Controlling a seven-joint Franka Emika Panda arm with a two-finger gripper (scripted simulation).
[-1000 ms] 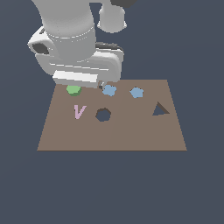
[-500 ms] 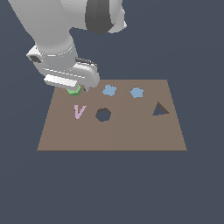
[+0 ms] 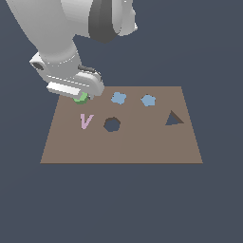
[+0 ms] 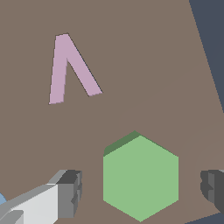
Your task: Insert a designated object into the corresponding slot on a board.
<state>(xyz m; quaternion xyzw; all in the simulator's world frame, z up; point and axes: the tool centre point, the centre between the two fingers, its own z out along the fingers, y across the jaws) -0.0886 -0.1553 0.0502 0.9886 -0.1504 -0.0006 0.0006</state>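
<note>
My claw (image 4: 140, 186) hangs spread wide, grasping nothing, with the green hexagonal block (image 4: 141, 177) lying squarely between its two fingers (image 4: 70, 192). Each finger stands clear of the block, a strip of bare board showing on either side, so I judge that closing in is what comes next. The block has no long axis to speak of; two of its flat faces look turned roughly toward my fingers, which should give the pads something flat to press on.

In the exterior view the block (image 3: 81, 98) sits on the brown board (image 3: 142, 147) near its far corner on the exterior view's left, partly hidden beneath my wrist. The hexagonal slot (image 3: 111, 125) lies toward the near edge and toward the exterior view's right of the block, with the pink letter V (image 3: 85, 121) just beside that path.

By count: one green block, one pink V, two blue flower-shaped pieces (image 3: 118, 98) along the far edge, and two dark cutouts, the hexagonal one and a triangular cutout (image 3: 173, 119). There is only this one arm
</note>
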